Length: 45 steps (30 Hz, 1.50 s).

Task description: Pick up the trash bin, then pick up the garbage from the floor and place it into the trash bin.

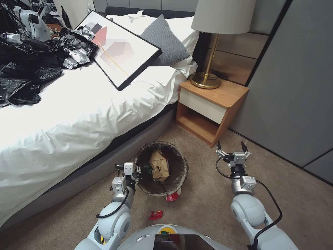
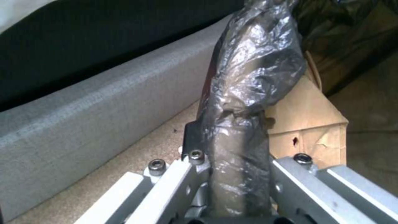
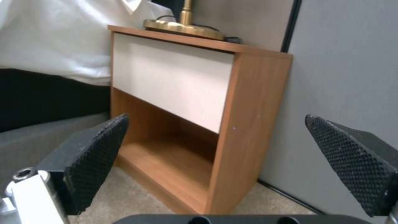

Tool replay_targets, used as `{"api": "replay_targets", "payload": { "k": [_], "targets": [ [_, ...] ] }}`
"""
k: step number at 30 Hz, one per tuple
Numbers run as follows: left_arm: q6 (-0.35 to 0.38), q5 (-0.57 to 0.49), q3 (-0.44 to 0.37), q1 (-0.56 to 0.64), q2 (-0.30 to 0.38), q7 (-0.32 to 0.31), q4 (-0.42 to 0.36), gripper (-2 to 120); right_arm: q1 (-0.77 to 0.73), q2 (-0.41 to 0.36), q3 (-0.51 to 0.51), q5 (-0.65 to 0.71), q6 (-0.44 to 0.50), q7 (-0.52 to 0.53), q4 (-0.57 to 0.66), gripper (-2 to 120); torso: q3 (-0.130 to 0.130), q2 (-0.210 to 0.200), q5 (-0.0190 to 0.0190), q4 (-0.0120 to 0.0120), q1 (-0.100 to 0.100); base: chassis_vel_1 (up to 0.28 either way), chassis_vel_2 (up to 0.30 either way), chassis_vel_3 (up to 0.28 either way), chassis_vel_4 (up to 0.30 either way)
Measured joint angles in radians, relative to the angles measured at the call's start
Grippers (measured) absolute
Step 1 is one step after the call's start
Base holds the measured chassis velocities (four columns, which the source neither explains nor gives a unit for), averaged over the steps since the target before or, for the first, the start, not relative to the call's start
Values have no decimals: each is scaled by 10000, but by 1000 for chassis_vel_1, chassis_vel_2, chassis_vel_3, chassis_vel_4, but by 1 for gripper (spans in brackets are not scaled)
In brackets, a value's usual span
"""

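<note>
The trash bin (image 1: 175, 180), round with a dark liner over its rim, is beside the bed frame; whether it touches the carpet I cannot tell. A brown paper bag (image 1: 159, 166) lies inside it. My left gripper (image 1: 136, 170) is shut on the bin's near-left rim. In the left wrist view the liner-wrapped rim (image 2: 244, 93) runs between the left gripper's (image 2: 232, 143) fingers, with the paper bag (image 2: 307, 124) behind. A red wrapper (image 1: 156, 215) and a red-and-white wrapper (image 1: 172, 197) lie on the carpet near the bin. My right gripper (image 1: 231, 147) (image 3: 217, 123) hovers open and empty before the nightstand.
The bed (image 1: 69, 114) with black plastic sheets (image 1: 31, 69) and a framed picture (image 1: 118, 48) fills the left. A wooden nightstand (image 1: 211, 104) (image 3: 199, 109) with a brass lamp (image 1: 208, 74) stands ahead right, against a grey wall (image 1: 295, 86). Open carpet lies to the right.
</note>
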Motion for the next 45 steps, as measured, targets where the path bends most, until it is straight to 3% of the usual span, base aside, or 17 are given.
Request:
{"api": "replay_targets", "payload": {
  "k": [45],
  "targets": [
    [-14, 402, -114, 257, -164, 32, -103, 3, 221, 76, -596, -70, -338, 282, -3, 100, 0, 0, 1, -1, 0, 37, 36, 37, 35]
  ]
}}
